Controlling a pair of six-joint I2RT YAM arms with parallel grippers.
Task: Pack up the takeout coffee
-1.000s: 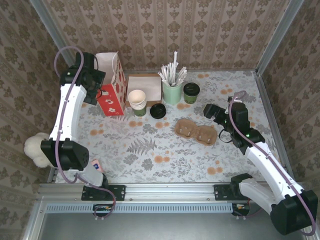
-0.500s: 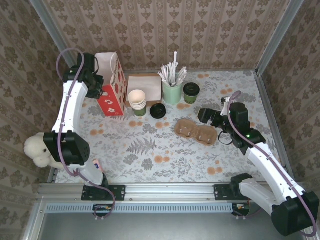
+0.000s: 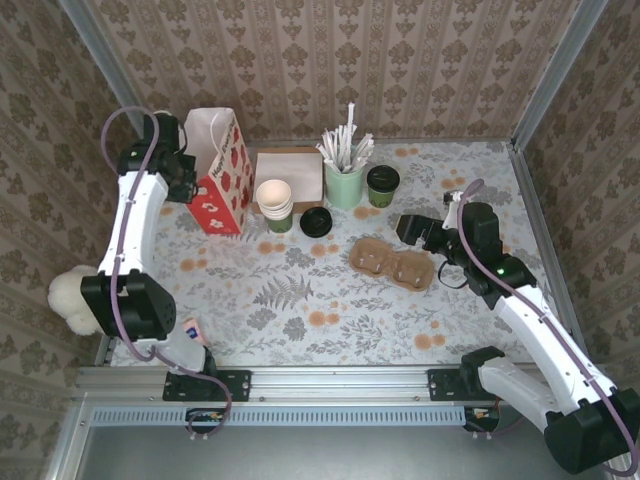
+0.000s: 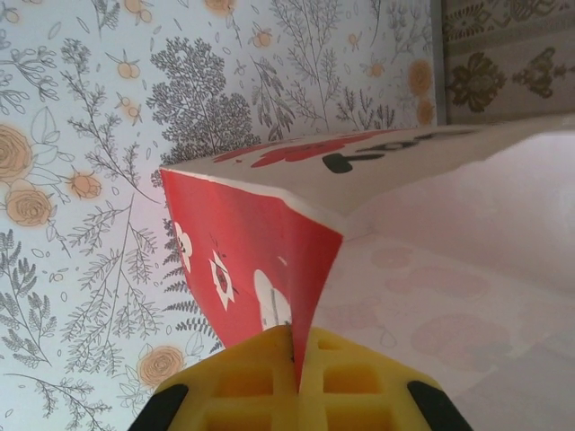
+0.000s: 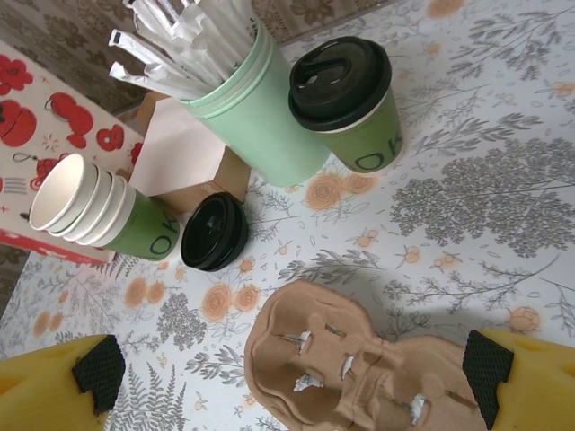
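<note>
Firstly, the left gripper (image 4: 295,359) was shut tight on the rim of the bag (image 3: 228,195) and should, I think, hold it open steadily, while, just right of the straw cup (image 3: 344,185), the coffee (image 3: 383,184) stood upright, and the right gripper (image 3: 410,228), wide open and empty, should take it by its side.

The takeout coffee (image 5: 352,106) has dark letters reading "OK" low on its green side. The same "OK" appears on the bottom cup of the stack of cups (image 5: 135,229). The paper bag (image 4: 252,251) carries dark lettering on its upper panel, too slanted to read.
</note>
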